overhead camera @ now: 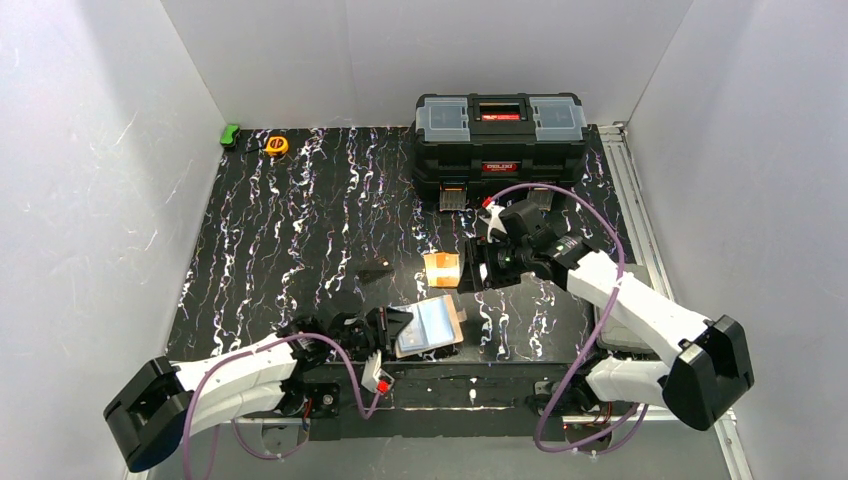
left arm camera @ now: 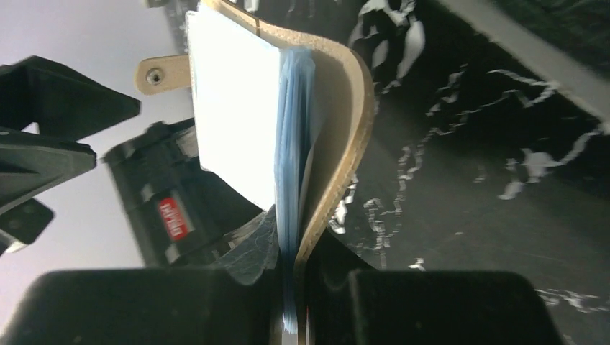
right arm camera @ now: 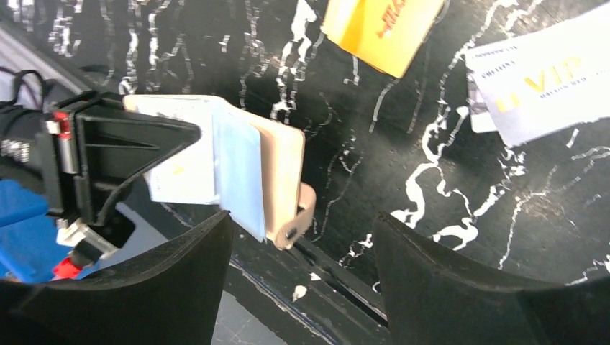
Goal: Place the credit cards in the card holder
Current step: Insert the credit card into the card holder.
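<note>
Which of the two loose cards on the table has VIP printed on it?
The pale card at the right edge of the right wrist view; the orange card at the top shows red print instead.

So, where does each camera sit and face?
Top external: above, behind the bases, facing down at the black marbled table; both arms show.
Left wrist: faces along its fingers, clamped on the cream folding card holder.
Right wrist: faces down past its open fingers at the table.
All three share the card holder.
</note>
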